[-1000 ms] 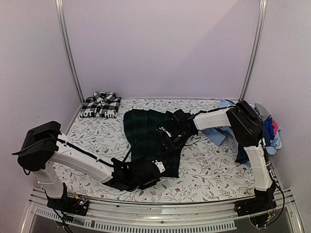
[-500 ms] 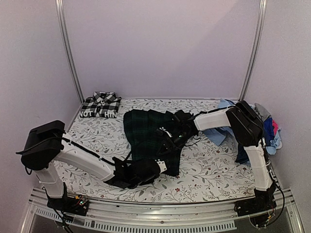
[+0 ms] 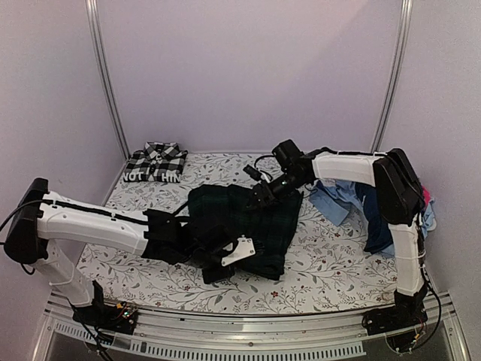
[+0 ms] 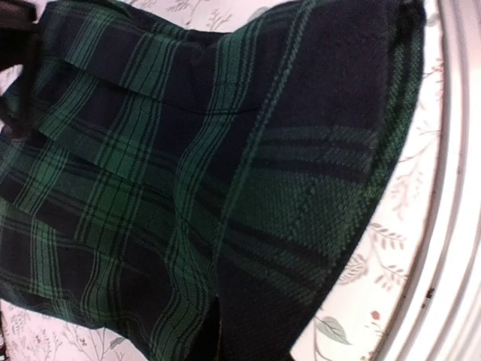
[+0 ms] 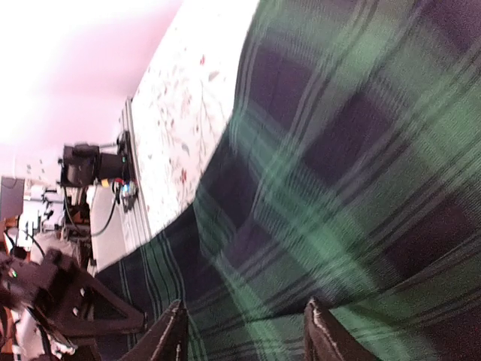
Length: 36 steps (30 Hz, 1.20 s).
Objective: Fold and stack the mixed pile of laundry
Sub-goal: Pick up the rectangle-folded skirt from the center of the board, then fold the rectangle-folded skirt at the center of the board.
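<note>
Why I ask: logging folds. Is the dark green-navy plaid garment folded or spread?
Partly folded: dark green-navy plaid garment lies doubled, layers overlapping.

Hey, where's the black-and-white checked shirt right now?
In the top view the checked shirt lies folded at the far left corner of the table, by the back wall, apart from the plaid garment at the centre.

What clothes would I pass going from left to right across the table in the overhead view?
black-and-white checked shirt → green plaid garment → light blue piece → navy piece
</note>
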### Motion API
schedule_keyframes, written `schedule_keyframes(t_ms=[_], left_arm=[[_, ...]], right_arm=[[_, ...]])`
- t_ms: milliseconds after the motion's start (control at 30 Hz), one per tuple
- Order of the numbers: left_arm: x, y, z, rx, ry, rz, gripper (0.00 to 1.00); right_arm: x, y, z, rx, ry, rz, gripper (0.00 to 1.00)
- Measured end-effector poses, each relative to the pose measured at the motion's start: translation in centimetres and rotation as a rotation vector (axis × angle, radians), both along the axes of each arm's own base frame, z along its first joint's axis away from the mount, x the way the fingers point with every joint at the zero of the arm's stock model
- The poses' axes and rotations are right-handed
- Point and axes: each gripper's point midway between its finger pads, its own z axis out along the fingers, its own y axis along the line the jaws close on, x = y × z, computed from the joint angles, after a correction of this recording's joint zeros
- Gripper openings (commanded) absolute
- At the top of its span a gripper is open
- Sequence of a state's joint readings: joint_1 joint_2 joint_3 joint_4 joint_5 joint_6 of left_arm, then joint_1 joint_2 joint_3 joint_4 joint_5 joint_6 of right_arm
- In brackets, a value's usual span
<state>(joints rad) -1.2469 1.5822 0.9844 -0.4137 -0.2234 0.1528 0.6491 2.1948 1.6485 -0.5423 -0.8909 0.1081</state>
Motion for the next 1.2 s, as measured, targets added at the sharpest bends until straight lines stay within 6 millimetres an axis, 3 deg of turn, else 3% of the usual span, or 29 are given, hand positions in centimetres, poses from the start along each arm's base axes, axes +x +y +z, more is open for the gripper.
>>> schedule_keyframes(t_ms=[100,200,300,367,467,567,600,700,900,1200], left_arm=[[-1.8,-0.6,1.3,-0.021,0.103,-0.046,0.00],[-3.7,-1.1,2.4,-0.035,0.212,-0.093,0.00],[-4.9,-1.3,3.4,-0.040,0.285,-0.118,0.00],[-5.4,-1.5,4.3,-0.049,0.323,-0.127,0.00],[-5.8,-1.8,5.4,-0.065,0.366,-0.134,0.00],[-5.1,-1.8,5.9,-0.078,0.394,-0.116,0.00],[-4.6,-1.8,6.0,-0.081,0.401,-0.106,0.00],[-2.7,-1.9,6.5,-0.094,0.410,-0.068,0.00],[3.1,-2.8,7.5,-0.124,0.377,0.012,0.00],[10.1,-3.3,5.1,-0.083,0.324,0.066,0.00]], right_arm=[[4.7,0.0,4.6,0.054,-0.126,-0.072,0.58],[8.1,-0.2,7.7,0.076,-0.229,-0.132,0.61],[10.4,0.0,8.0,0.069,-0.289,-0.165,0.62],[11.0,0.0,5.6,0.028,-0.280,-0.171,0.63],[10.4,0.1,0.3,-0.065,-0.243,-0.145,0.62],[8.1,0.0,-5.1,-0.166,-0.199,-0.080,0.59],[7.2,0.2,-6.0,-0.165,-0.186,-0.051,0.57],[6.1,0.9,-6.1,-0.169,-0.217,-0.006,0.54],[3.3,2.0,-6.3,-0.131,-0.232,0.079,0.51],[-0.4,2.7,-6.2,-0.098,-0.209,0.153,0.50]])
